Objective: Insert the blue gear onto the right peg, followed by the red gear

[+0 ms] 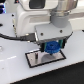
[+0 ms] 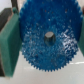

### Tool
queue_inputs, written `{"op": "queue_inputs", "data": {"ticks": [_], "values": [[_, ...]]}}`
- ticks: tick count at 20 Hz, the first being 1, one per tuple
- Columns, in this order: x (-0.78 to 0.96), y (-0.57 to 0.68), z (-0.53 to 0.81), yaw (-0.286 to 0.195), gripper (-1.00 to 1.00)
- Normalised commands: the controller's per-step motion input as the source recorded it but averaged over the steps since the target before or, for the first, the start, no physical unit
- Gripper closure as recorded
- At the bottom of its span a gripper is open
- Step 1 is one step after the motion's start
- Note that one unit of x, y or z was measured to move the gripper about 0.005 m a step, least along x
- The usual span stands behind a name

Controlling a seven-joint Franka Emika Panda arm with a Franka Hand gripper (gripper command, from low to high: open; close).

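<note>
The blue gear (image 2: 47, 55) fills the wrist view, held flat between my green fingers (image 2: 9, 46). Pale grey shows in its centre hole. In the exterior view my gripper (image 1: 51, 45) is low over the grey black-bordered plate (image 1: 37, 61), with the blue gear (image 1: 52, 48) over the plate's end on the exterior view's right. The jaws are closed against the gear's toothed rim. The red gear is out of view. I can make out the twin peg.
The white arm body (image 1: 35, 17) fills the upper part of the exterior view. The plate lies on a white table (image 1: 65, 72). A dark cable (image 1: 15, 36) runs along the exterior view's left.
</note>
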Motion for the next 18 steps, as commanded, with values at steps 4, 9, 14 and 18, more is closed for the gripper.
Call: {"op": "queue_inputs", "data": {"ticks": [4,9,14,18], "values": [[0.16,0.03,-0.03,0.000,1.00],[0.30,0.00,0.32,0.000,1.00],[0.24,0.07,0.27,0.000,1.00],[0.27,0.02,-0.02,0.000,1.00]]}}
